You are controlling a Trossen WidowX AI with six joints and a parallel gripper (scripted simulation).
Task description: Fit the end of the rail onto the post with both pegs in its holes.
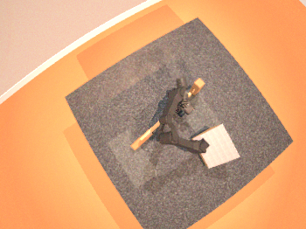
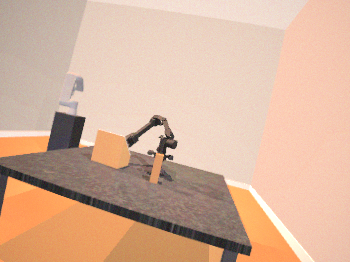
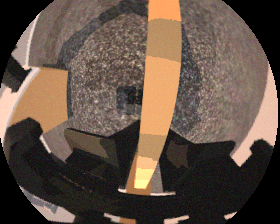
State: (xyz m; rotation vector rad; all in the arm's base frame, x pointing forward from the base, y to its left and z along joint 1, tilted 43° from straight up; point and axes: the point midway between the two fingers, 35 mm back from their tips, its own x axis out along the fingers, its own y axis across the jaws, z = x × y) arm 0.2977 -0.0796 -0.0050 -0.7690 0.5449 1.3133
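Rail [image 1: 143,138] [image 3: 161,95] of wood is what my tool [image 1: 185,96] [image 2: 160,156] [image 3: 148,123] is clamped on, one finger at each side. It stretches diagonally over the dark counter [image 1: 245,115] [image 2: 75,174] [image 3: 100,60] in the top view, and my grip lies much nearer its upper-right end. A big wooden block [image 1: 223,147] [image 2: 109,149] [image 3: 49,97] stands off to one side, apart from it. I cannot see any pegs or holes.
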